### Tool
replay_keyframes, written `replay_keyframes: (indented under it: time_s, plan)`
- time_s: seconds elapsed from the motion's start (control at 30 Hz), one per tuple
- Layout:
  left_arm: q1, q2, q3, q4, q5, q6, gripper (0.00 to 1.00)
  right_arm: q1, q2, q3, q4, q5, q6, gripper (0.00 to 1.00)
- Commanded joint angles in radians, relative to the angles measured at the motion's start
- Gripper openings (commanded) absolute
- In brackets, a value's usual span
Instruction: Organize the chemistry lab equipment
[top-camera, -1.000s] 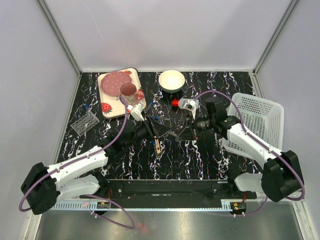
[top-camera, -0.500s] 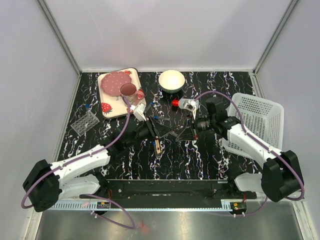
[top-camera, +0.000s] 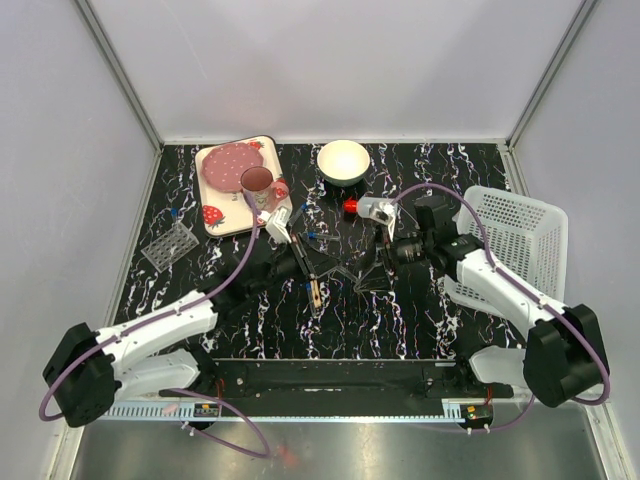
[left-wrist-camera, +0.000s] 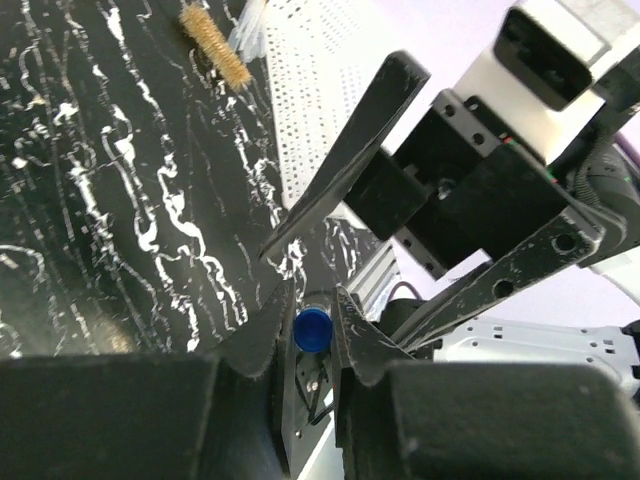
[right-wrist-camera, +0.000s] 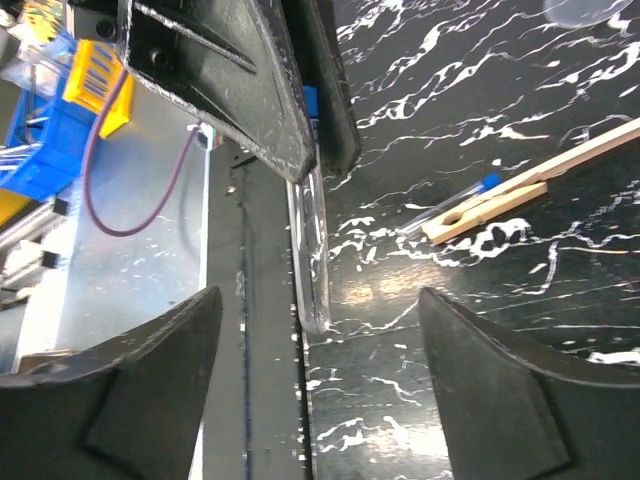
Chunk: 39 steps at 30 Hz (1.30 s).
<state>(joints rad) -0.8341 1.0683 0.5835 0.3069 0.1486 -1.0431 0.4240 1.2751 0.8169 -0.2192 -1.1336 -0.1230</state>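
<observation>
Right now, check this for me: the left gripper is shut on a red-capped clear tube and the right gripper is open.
One detail is off: the cap is blue, not red. The left wrist view shows the left gripper shut on a blue-capped clear tube; the right gripper is open, as stated.

No words, brand marks or numbers can be read anywhere. A yellow basket (right-wrist-camera: 98, 72) with slots shows beyond the bench's edge. Two small orange tags (top-camera: 207, 408) on the rail (top-camera: 330, 404) along the near edge are too tiny to make out.
</observation>
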Motion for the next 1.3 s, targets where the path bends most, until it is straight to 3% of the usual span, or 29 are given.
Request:
replay_keyframes:
  time_s: [0.0,0.27,0.47,0.8,1.27]
  plan:
    - [0.030,-0.096,0.065,-0.163,-0.066,0.081,0.09,-0.062,-0.063,0.039,-0.072,0.034,-0.090,0.96]
    - [0.229,-0.263,0.137,-0.599,-0.193,0.325,0.10,-0.289,-0.166,0.021,-0.141,0.046,-0.182,1.00]
    - [0.401,-0.278,0.229,-0.761,-0.233,0.488,0.10,-0.399,-0.233,-0.044,-0.132,0.069,-0.205,1.00]
    - [0.555,-0.191,0.363,-0.841,-0.305,0.666,0.11,-0.464,-0.275,-0.067,-0.123,0.087,-0.224,1.00]
    - [0.711,-0.148,0.369,-0.819,-0.285,0.712,0.11,-0.467,-0.295,-0.064,-0.131,0.115,-0.254,1.00]
